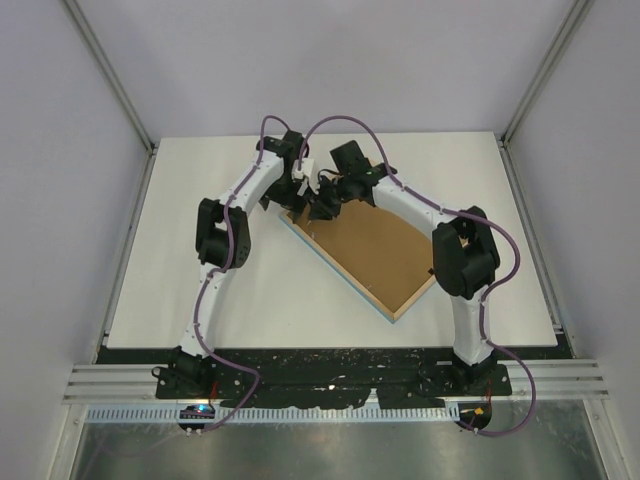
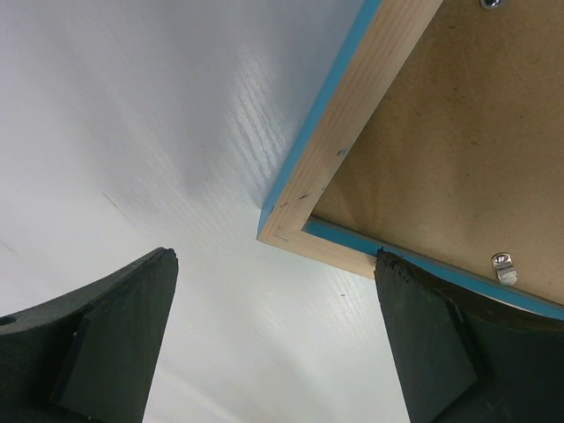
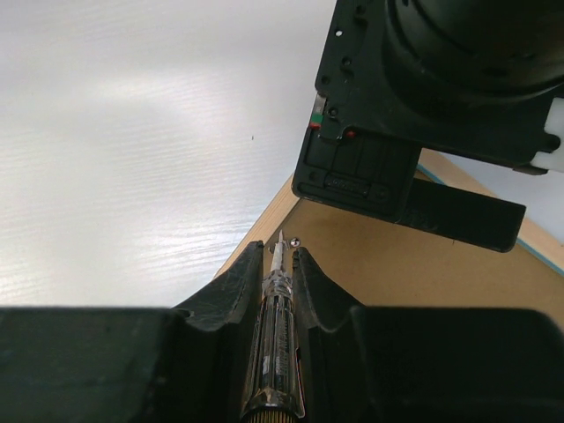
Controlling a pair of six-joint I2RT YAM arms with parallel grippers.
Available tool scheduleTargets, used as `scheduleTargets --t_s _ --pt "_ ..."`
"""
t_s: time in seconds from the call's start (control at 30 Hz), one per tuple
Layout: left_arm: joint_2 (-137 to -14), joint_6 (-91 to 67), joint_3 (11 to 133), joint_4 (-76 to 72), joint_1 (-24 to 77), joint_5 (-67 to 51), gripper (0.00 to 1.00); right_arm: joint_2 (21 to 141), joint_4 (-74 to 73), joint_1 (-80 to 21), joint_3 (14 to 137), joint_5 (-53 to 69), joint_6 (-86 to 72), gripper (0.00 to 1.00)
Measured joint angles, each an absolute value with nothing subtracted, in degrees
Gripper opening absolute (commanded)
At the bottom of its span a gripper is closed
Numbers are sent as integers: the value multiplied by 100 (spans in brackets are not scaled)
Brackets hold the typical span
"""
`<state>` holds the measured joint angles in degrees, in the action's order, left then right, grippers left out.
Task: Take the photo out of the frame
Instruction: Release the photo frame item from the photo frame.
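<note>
The frame (image 1: 335, 275) lies face down on the white table, its light-blue edge and wood-coloured back (image 2: 339, 154) showing around a brown backing board (image 1: 365, 255). The photo is hidden. My left gripper (image 2: 273, 256) stands open at the frame's left corner (image 2: 286, 220), its right finger (image 2: 432, 335) at the wooden edge. My right gripper (image 3: 279, 251) is shut on a clear-handled screwdriver (image 3: 275, 335). The screwdriver's tip rests at a small metal tab (image 3: 297, 238) on the backing board (image 3: 423, 273), just inside the frame's edge (image 3: 273, 207).
Another metal tab (image 2: 504, 267) sits on the backing board beside the left gripper's right finger. The left wrist's black body (image 3: 414, 115) hangs close above the board, beside the screwdriver tip. White table (image 1: 200, 200) surrounds the frame.
</note>
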<state>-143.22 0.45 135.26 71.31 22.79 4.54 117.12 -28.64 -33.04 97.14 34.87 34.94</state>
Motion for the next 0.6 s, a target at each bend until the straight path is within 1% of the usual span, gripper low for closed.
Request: scheduleTargets --t_s 0.6 --pt "-14322 45 13528 7129 2281 454 98 12007 -2604 -3304 9568 3454 3389 8"
